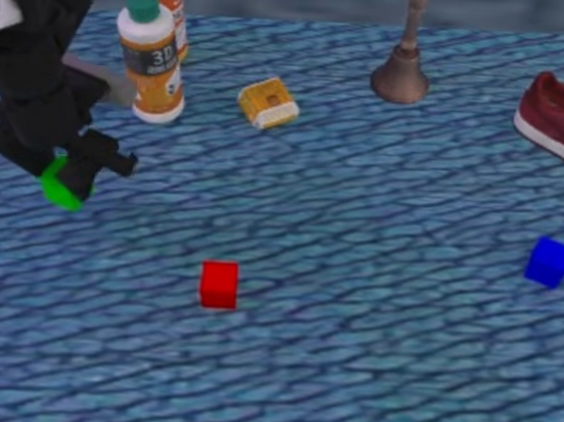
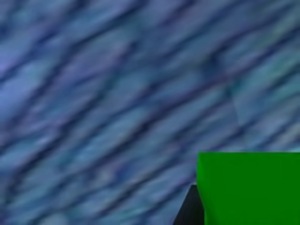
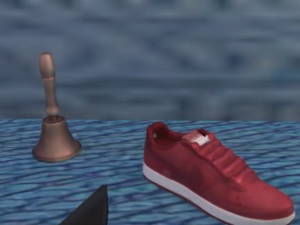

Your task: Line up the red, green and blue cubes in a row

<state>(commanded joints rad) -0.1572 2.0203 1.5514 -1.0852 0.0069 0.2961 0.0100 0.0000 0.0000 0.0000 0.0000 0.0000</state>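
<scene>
The green cube (image 1: 62, 184) is at the table's left, between the fingers of my left gripper (image 1: 71, 183), which is shut on it. In the left wrist view the green cube (image 2: 251, 187) fills the lower corner, with one dark finger (image 2: 191, 211) pressed against its side. The red cube (image 1: 219, 284) rests on the cloth left of the middle, toward the front. The blue cube (image 1: 549, 262) lies near the right edge. My right arm is outside the top view; only a dark tip of the right gripper (image 3: 93, 211) shows in its wrist view.
An orange-and-white glue bottle (image 1: 151, 58) stands just behind my left arm. An orange-yellow block (image 1: 268, 102) and a brown bell (image 1: 401, 75) sit along the back. A dark red shoe (image 1: 557, 117) lies at the back right.
</scene>
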